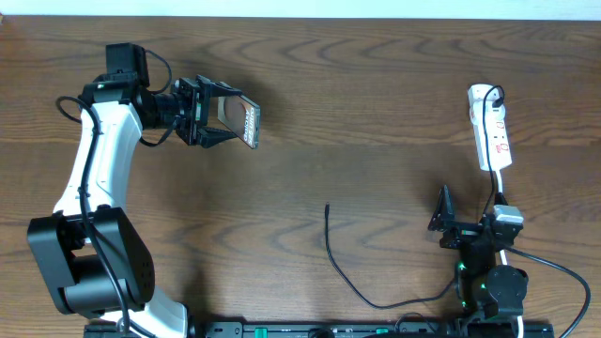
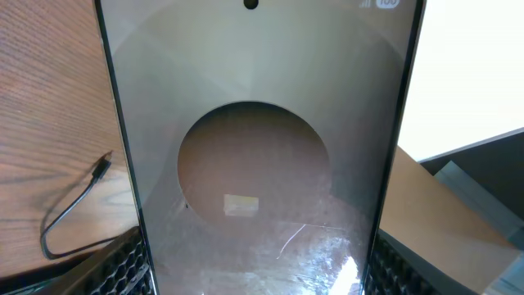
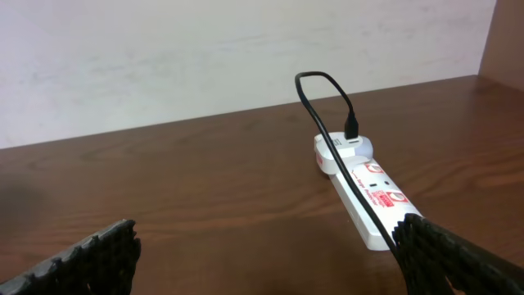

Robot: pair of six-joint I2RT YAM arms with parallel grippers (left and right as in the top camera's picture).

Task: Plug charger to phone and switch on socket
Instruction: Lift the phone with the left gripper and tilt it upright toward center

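Wooden table (image 1: pixel 376 94): left gripper (image 1: pixel 223 113) clamps phone (image 1: pixel 247 120) aloft, far left; right gripper (image 1: pixel 446 225) spread, near right, below socket (image 1: pixel 490 127); charger (image 1: pixel 347 282) lies loose mid-table, so next move probably needs its tip grasped.

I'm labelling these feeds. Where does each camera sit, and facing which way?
Overhead: above the table, facing straight down; left arm and right arm show.
Left wrist: on the left end effector, facing the held phone's screen; fingers show.
Right wrist: on the open right end effector, facing the socket; both fingers show.
Shared: socket, in overhead and right wrist.
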